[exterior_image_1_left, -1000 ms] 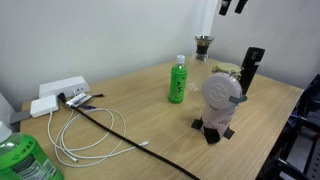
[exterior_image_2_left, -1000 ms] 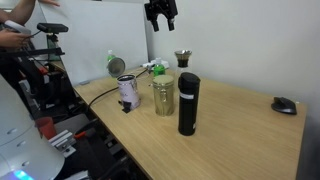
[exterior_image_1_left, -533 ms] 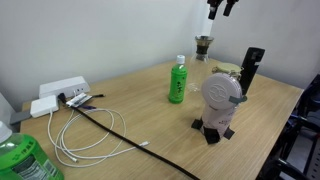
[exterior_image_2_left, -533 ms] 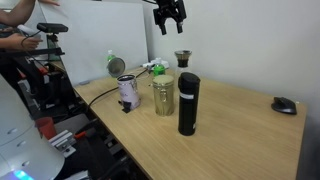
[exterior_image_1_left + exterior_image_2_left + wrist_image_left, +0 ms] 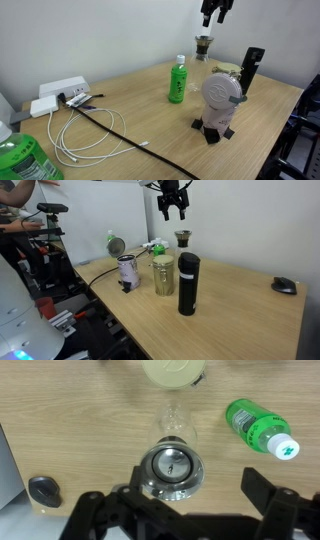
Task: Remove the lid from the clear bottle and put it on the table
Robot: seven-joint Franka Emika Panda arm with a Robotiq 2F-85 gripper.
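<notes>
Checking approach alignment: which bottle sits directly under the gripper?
The clear bottle with the dark top, centred beneath the open gripper; the green bottle stands off to the side.

Open air straight down, clutter on two sides.
In my wrist view nothing stands between the gripper (image 5: 180,505) and the clear bottle (image 5: 172,468); the green bottle (image 5: 258,428) crowds 2 o'clock, a tan can (image 5: 172,370) sits near at 12, and bare table (image 5: 70,420) lies free from 9 to 11.

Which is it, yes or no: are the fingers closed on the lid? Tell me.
No: in the wrist view the fingers stand wide apart, well clear of the lid on either side.
</notes>
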